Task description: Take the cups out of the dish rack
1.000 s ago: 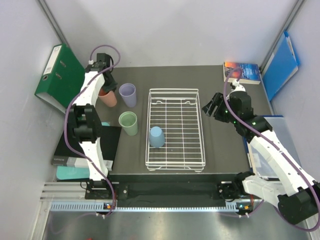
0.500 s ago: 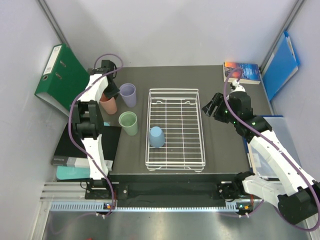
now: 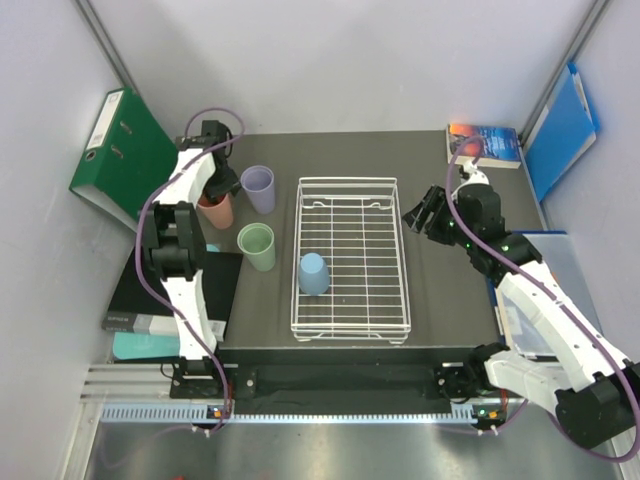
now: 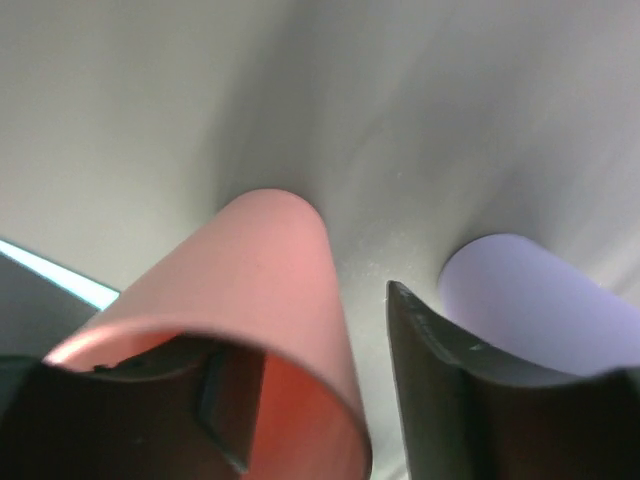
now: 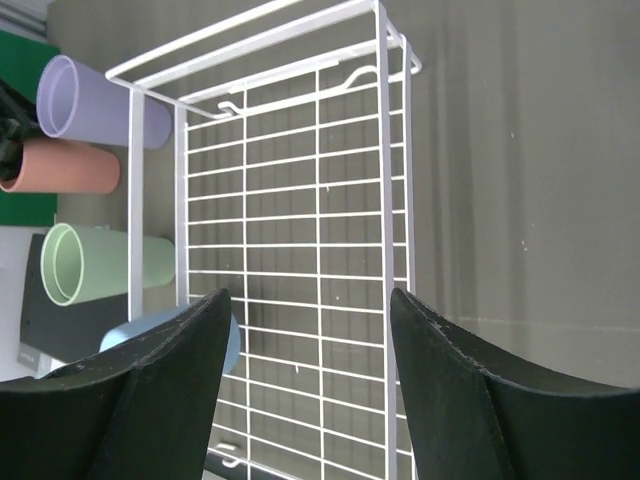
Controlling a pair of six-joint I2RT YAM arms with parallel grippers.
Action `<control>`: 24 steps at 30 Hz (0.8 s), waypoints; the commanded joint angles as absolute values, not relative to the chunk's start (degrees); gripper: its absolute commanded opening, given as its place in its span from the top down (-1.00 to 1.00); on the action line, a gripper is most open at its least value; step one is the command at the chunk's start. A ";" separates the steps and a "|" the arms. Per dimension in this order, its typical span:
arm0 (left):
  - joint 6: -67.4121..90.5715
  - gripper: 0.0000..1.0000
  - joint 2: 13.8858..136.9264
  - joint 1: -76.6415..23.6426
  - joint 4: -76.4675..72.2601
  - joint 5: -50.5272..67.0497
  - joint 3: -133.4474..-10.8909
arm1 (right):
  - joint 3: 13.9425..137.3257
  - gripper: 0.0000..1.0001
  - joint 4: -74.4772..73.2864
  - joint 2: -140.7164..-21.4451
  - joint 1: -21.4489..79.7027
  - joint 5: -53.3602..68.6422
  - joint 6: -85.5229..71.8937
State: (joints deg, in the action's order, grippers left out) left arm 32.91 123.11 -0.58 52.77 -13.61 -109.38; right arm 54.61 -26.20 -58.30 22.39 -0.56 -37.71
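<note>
Nearest me, one light blue cup (image 3: pixel 313 272) sits inside the dish rack (image 3: pixel 350 181), so I judge one unload is left. On the bench (image 3: pixel 440 290), left of the rack, stand the mint cup (image 3: pixel 257 245), salmon cup (image 3: pixel 215 211) and lilac cup (image 3: pixel 258 188), already unloaded. My left hand (image 3: pixel 213 192) straddles the salmon cup's wall, fingers parted. My right hand (image 5: pixel 308 305) hangs spread and empty near the rack's right side.
</note>
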 commanded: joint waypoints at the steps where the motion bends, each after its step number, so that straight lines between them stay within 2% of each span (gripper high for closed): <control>1: 33.22 -0.18 114.89 -0.44 52.56 -14.42 -108.02 | 53.79 -0.29 -23.91 -56.87 22.76 -0.35 -37.53; 6: 33.14 -0.42 111.45 -0.44 53.44 -14.59 -109.60 | 53.35 -0.30 -23.82 -55.81 22.76 1.49 -37.35; 13: 34.36 -0.52 104.87 -1.22 54.59 -15.99 -114.08 | 54.84 -0.33 -22.06 -56.77 25.04 8.34 -33.93; 17: 32.61 -0.54 99.50 -5.61 52.38 -15.38 -113.99 | 62.38 -0.39 -27.06 -62.21 34.86 3.44 -31.03; 21: 30.94 -0.57 94.33 -16.66 52.65 -24.49 -114.53 | 70.03 -0.42 -33.46 -67.31 45.24 -6.13 -26.55; 24: 31.99 -0.57 88.80 -22.65 50.11 -26.72 -110.23 | 75.66 -0.44 -36.82 -72.50 51.93 -13.17 -23.03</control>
State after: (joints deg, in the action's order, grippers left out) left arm 32.34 97.43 -15.07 53.43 -21.02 -112.40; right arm 67.88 -32.14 -68.29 45.15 -3.18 -29.23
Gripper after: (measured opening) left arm 0.784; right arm 0.711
